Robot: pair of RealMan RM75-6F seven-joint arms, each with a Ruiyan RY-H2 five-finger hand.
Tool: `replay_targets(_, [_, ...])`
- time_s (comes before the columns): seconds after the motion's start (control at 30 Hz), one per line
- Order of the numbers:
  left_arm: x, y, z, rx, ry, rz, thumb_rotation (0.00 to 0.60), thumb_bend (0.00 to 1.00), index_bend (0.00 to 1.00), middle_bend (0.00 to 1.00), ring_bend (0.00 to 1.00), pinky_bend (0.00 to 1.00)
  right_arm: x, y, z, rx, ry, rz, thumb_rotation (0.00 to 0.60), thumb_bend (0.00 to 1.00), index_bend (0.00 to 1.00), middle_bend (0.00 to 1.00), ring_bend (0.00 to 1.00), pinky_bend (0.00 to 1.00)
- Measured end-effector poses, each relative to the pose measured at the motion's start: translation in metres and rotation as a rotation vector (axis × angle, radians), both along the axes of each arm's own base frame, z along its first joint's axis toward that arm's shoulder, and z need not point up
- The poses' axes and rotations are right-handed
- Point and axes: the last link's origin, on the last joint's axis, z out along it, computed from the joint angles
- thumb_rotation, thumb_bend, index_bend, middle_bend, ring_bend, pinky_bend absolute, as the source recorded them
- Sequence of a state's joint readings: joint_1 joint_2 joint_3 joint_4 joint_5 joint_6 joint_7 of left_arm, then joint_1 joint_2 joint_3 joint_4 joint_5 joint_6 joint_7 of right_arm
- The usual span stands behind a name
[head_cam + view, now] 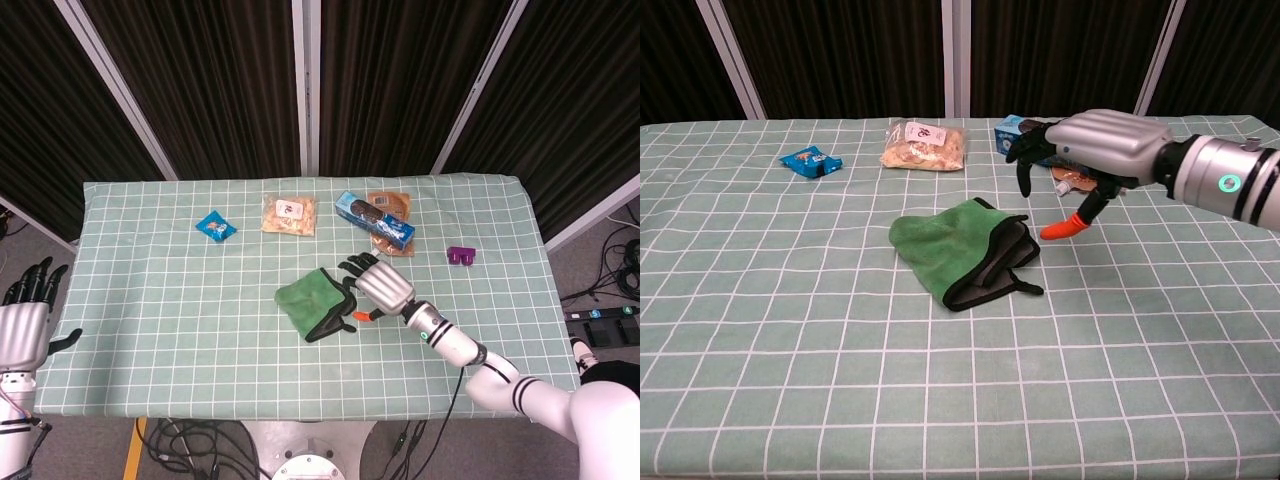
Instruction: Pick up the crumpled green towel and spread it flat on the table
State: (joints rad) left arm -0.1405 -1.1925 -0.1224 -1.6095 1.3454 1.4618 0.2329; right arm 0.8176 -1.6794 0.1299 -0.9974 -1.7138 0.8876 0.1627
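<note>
- No word, brand or number can be read in either view.
- The blue box at the far side of the bench carries pale lettering along its long face, too blurred to make out in the chest view and too small in the head view.
- The clear snack bag has a white label with a small red mark near its top edge; the print on it is illegible.
- The small blue packet shows white shapes on its wrapper, not legible as letters.
- The orange-brown pouch behind the box shows a printed face, with nothing readable.
</note>
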Motion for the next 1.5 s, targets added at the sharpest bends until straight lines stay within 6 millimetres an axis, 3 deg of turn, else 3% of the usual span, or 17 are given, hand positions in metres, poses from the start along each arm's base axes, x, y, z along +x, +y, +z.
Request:
replay_targets(0.37, [0.001, 0.005, -0.001, -0.005, -0.007, -0.005, 0.600, 0.09, 0.17, 0.15, 0.10, 0.22, 0.029, -0.023, -0.038, 0.025, 0.016, 0.014, 0.501, 0.18, 0.47, 0.18, 0.12, 0.18])
replay_targets(0.5, [0.003, 0.007, -0.004, -0.020, -0.026, -0.007, 0.600, 0.08, 0.17, 0.15, 0.10, 0.22, 0.035, -0.023, -0.046, 0.039, 0.014, 0.023, 0.587, 0.31, 0.63, 0.22, 0.14, 0.18])
replay_targets(0.63, [0.007, 0.011, -0.010, -0.048, -0.052, -0.026, 0.600, 0.08, 0.19, 0.15, 0.10, 0.24, 0.039, -0.023, -0.049, 0.037, -0.004, 0.025, 0.600, 0.40, 0.79, 0.28, 0.16, 0.18])
replay_targets(0.73, [0.010, 0.015, -0.015, -0.062, -0.101, -0.039, 0.600, 0.08, 0.27, 0.20, 0.18, 0.32, 0.044, -0.022, -0.046, 0.028, -0.033, 0.030, 0.600, 0.42, 0.83, 0.29, 0.16, 0.18])
replay_targets(1.03, [0.028, 0.046, -0.037, -0.113, -0.319, -0.099, 0.600, 0.07, 0.35, 0.37, 0.28, 0.39, 0.083, -0.020, -0.017, -0.009, -0.159, 0.065, 0.600, 0.42, 0.81, 0.28, 0.16, 0.18])
replay_targets(1.27, [0.045, 0.087, -0.064, -0.199, -0.453, -0.097, 0.600, 0.05, 0.35, 0.37, 0.29, 0.39, 0.130, -0.024, 0.015, -0.119, -0.187, 0.090, 0.600, 0.42, 0.79, 0.26, 0.16, 0.18])
replay_targets(1.5, [0.064, 0.127, -0.090, -0.253, -0.514, -0.064, 0.600, 0.02, 0.35, 0.37, 0.29, 0.39, 0.169, -0.028, 0.033, -0.224, -0.143, 0.078, 0.600, 0.41, 0.79, 0.26, 0.16, 0.18])
